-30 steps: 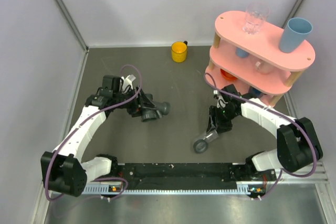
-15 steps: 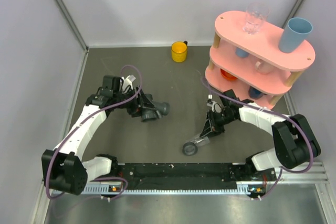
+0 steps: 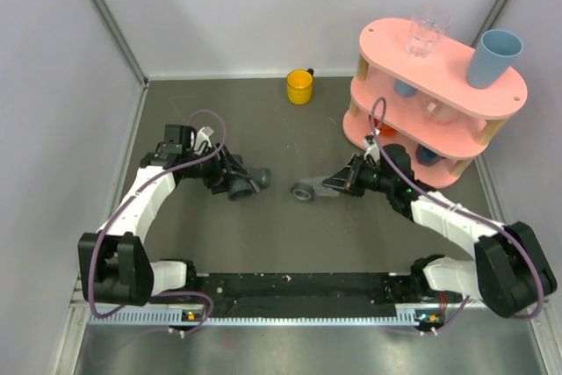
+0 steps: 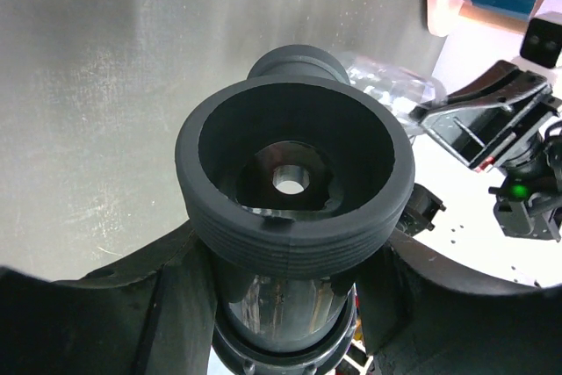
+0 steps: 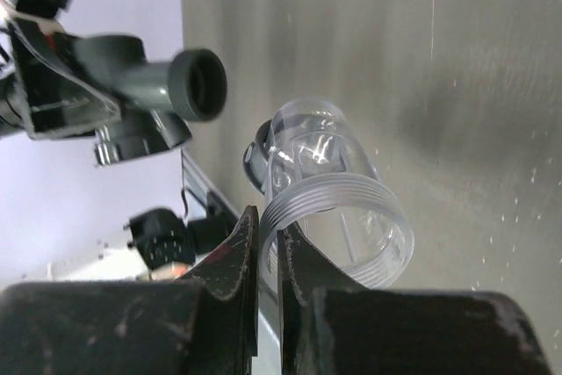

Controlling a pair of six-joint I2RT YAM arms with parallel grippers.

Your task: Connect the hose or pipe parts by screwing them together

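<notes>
Neither part joined yet. Left gripper [image 3: 226, 179] clamps the dark grey plastic T-shaped pipe fitting [image 3: 253, 182]. Right gripper [image 3: 341, 183], fingers pressed together, pinches the rim of the short clear tube with grey collar [image 3: 307, 191]. Both are held over mid-table, ends facing, near but apart — aligning and screwing remain.

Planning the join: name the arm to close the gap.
Right, probably: the right claw pinches the clear tubular piece with grey collar, collar aimed across the gap at the dark grey plastic T-shaped pipe fitting gripped in the left claw.
</notes>
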